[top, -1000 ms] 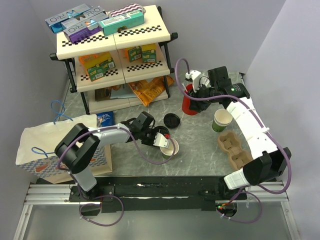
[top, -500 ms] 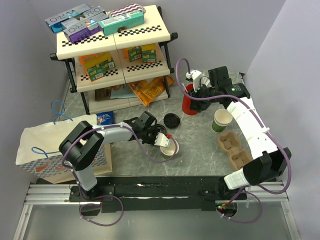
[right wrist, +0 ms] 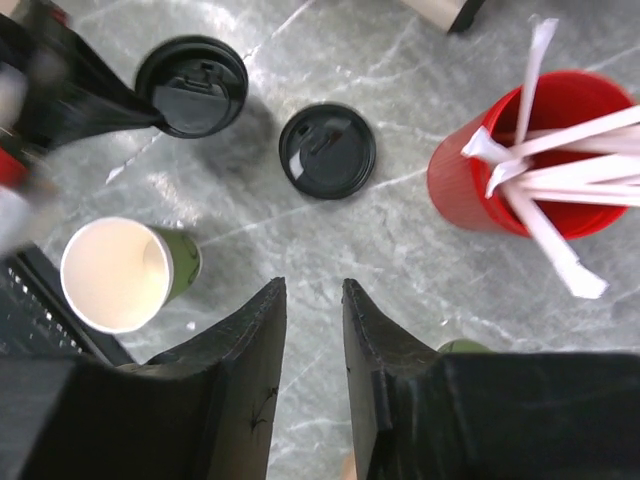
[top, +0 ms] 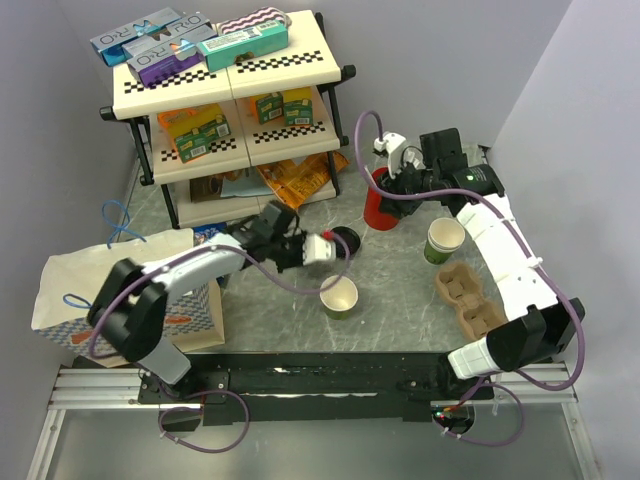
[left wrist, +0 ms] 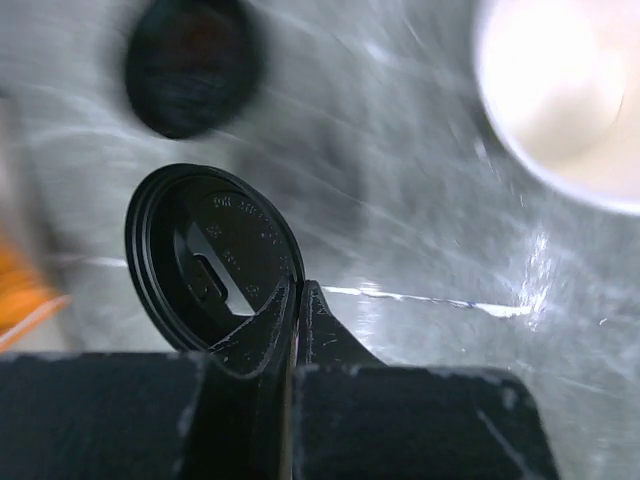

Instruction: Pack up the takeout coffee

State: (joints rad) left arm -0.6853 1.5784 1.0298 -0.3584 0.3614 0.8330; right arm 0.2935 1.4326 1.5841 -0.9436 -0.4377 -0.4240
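The green paper cup, cream inside, stands open and upright on the marble table; it also shows in the left wrist view and the right wrist view. My left gripper is shut on the rim of a black lid and holds it above the table, away from the cup. A second black lid lies flat on the table. My right gripper hovers open and empty beside the red cup.
A red cup of white sticks stands behind the lids. A twin green cup and a cardboard cup carrier are at the right. A paper bag lies at the left; a shelf of snacks stands behind.
My left gripper has moved from beside the green cup up and back towards the lid on the table. The cup has not moved. The right arm has barely moved.
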